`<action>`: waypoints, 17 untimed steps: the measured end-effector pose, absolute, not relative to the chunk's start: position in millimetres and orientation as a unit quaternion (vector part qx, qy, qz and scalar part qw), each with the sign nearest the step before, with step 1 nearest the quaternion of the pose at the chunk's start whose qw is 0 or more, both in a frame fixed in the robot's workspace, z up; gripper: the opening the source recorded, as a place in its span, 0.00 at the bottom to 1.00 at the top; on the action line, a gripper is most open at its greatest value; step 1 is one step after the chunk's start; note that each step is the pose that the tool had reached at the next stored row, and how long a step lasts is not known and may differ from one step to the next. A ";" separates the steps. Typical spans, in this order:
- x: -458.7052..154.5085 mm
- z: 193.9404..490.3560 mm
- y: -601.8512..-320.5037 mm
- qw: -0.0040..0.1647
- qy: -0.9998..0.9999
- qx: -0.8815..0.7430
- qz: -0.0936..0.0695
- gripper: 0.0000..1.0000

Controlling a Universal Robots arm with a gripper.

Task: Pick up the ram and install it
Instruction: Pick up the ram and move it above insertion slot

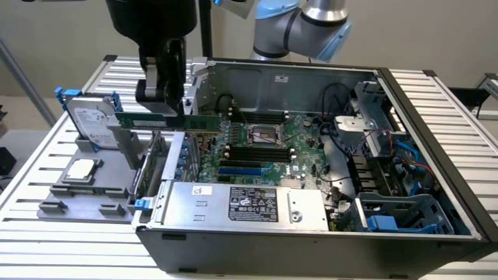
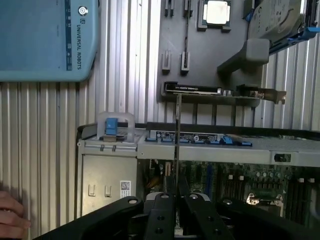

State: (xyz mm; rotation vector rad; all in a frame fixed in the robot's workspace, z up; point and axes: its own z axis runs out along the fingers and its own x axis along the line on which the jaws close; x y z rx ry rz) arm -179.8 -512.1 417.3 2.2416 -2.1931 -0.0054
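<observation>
My black gripper (image 1: 160,112) hangs over the open computer case's wall on the exterior view's left and is shut on the ram (image 1: 204,122). The ram is a long green stick held level in the air, one end reaching over the motherboard (image 1: 269,160). In the wrist view the ram (image 2: 177,140) shows edge-on as a thin line running out from between my gripper's (image 2: 177,194) fingers, above the case's edge. The black memory slots (image 1: 257,153) lie below it, further toward the exterior view's right, beside the processor socket (image 1: 265,135).
A grey fixture tray (image 1: 58,195) beside the case carries a silver processor chip (image 1: 81,169) and a hard drive with blue rails (image 1: 90,119). The power supply (image 1: 241,204) fills the case's front. Cables and a drive cage (image 1: 397,213) crowd the right side. A person's hand (image 2: 10,220) rests on the table.
</observation>
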 end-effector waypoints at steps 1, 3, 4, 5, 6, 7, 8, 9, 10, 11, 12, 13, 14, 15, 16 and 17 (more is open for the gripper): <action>-176.5 417.1 -510.6 0.003 -0.699 0.715 -0.002 0.14; -170.7 416.4 -506.7 0.002 -0.699 0.715 -0.001 0.14; -167.9 416.0 -504.4 0.002 -0.699 0.715 -0.001 0.14; -165.2 415.4 -502.2 0.001 -0.699 0.715 0.000 0.14; -162.6 414.9 -500.0 0.001 -0.699 0.715 0.000 0.14; -160.0 414.4 -497.9 0.001 -0.699 0.715 0.000 0.14; -157.3 413.8 -495.7 0.000 -0.699 0.715 0.001 0.14; -154.7 413.3 -493.5 0.000 -0.699 0.715 0.001 0.14; -152.0 412.7 -491.4 0.000 -0.699 0.715 0.001 0.14; -149.3 412.1 -489.3 0.000 -0.699 0.715 0.002 0.14; -146.6 411.6 -487.2 -0.001 -0.699 0.715 0.002 0.14; -144.0 410.9 -485.1 -0.001 -0.699 0.715 0.002 0.14; -141.0 410.3 -482.8 -0.001 -0.699 0.715 0.002 0.14; -138.2 409.7 -480.7 -0.001 -0.699 0.715 0.003 0.14; -135.5 409.1 -478.6 -0.002 -0.699 0.715 0.003 0.14; -132.7 408.4 -476.5 -0.002 -0.699 0.715 0.003 0.14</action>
